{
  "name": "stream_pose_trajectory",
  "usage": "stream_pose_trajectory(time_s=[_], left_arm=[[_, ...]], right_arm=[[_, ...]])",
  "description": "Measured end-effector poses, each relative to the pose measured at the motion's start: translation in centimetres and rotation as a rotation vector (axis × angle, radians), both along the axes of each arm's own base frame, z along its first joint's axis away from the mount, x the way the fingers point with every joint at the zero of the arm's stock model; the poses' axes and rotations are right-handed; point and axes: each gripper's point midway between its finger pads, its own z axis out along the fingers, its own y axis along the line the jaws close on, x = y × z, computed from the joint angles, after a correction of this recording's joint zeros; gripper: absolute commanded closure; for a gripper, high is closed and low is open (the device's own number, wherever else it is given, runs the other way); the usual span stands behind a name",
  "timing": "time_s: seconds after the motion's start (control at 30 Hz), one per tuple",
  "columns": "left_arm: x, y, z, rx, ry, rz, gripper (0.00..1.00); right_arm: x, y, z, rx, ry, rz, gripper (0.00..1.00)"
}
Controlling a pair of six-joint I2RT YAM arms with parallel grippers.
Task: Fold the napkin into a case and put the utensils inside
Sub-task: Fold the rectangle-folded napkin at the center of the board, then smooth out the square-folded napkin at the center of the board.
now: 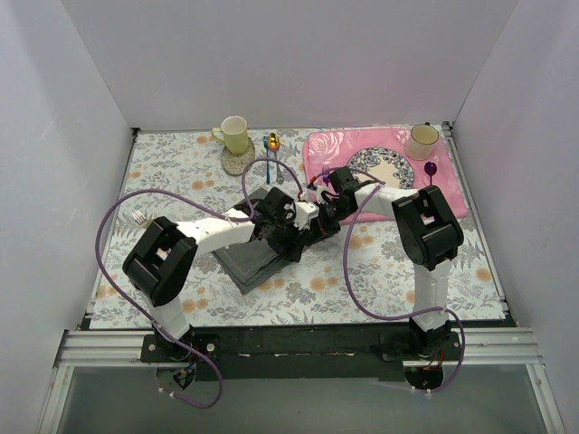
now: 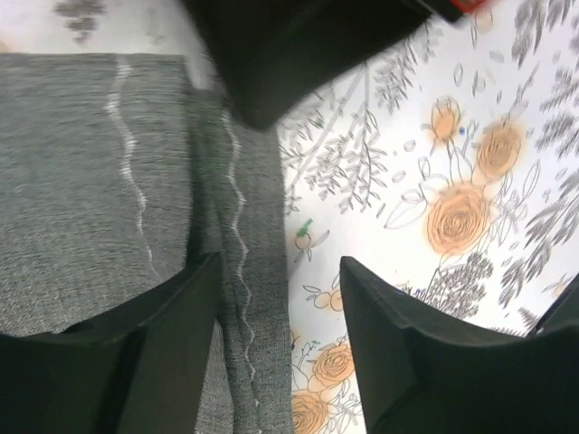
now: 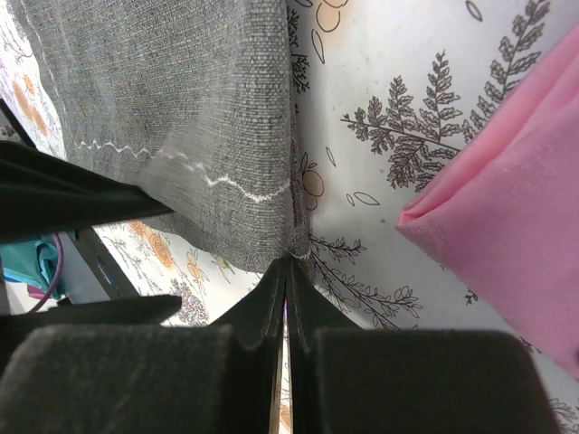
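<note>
Nearest the lens, the right claw (image 3: pixel 288 268) is pressed together, its two dark fingers meeting on a corner of the napkin (image 3: pixel 181 108) and pinching it just where the hem comes to a point. The left claw (image 2: pixel 280 271) stands spread, one finger over the cloth and the other over the bench (image 2: pixel 452 117), with the napkin's stitched edge lying between them; it grips nothing that I can see. From above, the napkin lies left of the bench's middle, under both wrists and just short of the pink placemat (image 3: pixel 507 208).

This looks like the folding step, with the case not yet formed and no utensil in the cloth. The next move probably calls for the left claw to close on that edge, so that both corners can be carried over together and laid square, without dragging the layers underneath.

The napkin is a coarse grey weave, matt and limp, with a white zigzag seam running near each hem and a doubled layer along the edge. The bench cover is smooth and printed with orange flowers and grey ferns; the placemat looks padded, with a rounded edge
</note>
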Motion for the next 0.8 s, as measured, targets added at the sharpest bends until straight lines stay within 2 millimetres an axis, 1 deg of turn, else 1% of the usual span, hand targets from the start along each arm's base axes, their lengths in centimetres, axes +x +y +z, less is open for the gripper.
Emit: stream_pose_trajectory(time_s=[0.03, 0.1, 0.17, 0.27, 0.33, 0.37, 0.4, 0.47, 0.5, 0.57, 0.67, 0.8], left_arm=[[-0.4, -0.1, -0.2, 0.016, -0.008, -0.027, 0.41], [-0.8, 0.1, -0.1, 0.038, -0.024, -0.055, 0.41], [-0.7, 0.6, 0.6, 0.050, -0.050, -0.064, 0.40], [-0.3, 1.6, 3.3, 0.018, -0.109, -0.049, 0.40], [0.2, 2.6, 5.3, -0.010, -0.145, -0.026, 0.42], [0.7, 3.4, 6.5, -0.026, -0.165, -0.006, 0.44], [1.1, 4.3, 7.2, -0.031, -0.177, 0.012, 0.45], [1.7, 5.9, 7.7, -0.022, -0.190, 0.037, 0.47], [1.9, 6.7, 7.5, -0.010, -0.192, 0.046, 0.49], [1.2, 8.1, 6.3, 0.028, -0.173, 0.039, 0.53], [-0.7, 9.3, 4.1, 0.087, -0.126, 0.003, 0.55], [-2.5, 10.2, 2.0, 0.151, -0.114, -0.046, 0.53]], right_arm=[[0.0, 0.0, 0.0, 0.000, 0.000, 0.000, 0.95], [0.0, 0.0, 0.0, 0.001, 0.000, 0.000, 0.95], [0.0, 0.0, 0.0, 0.001, 0.000, 0.001, 0.93], [0.0, 0.0, 0.0, 0.001, 0.000, 0.003, 0.88], [0.0, 0.0, 0.1, 0.001, -0.002, 0.006, 0.83], [0.0, 0.0, 0.2, 0.000, -0.003, 0.009, 0.81], [0.0, -0.1, 0.3, -0.003, -0.005, 0.014, 0.76], [0.1, -0.2, 0.6, -0.008, -0.010, 0.023, 0.69], [0.1, -0.3, 0.8, -0.008, -0.014, 0.026, 0.63], [0.3, -0.6, 1.4, -0.009, -0.022, 0.029, 0.58], [0.8, -0.9, 2.5, -0.004, -0.048, 0.028, 0.56], [2.0, -0.7, 4.0, 0.015, -0.087, 0.015, 0.54]])
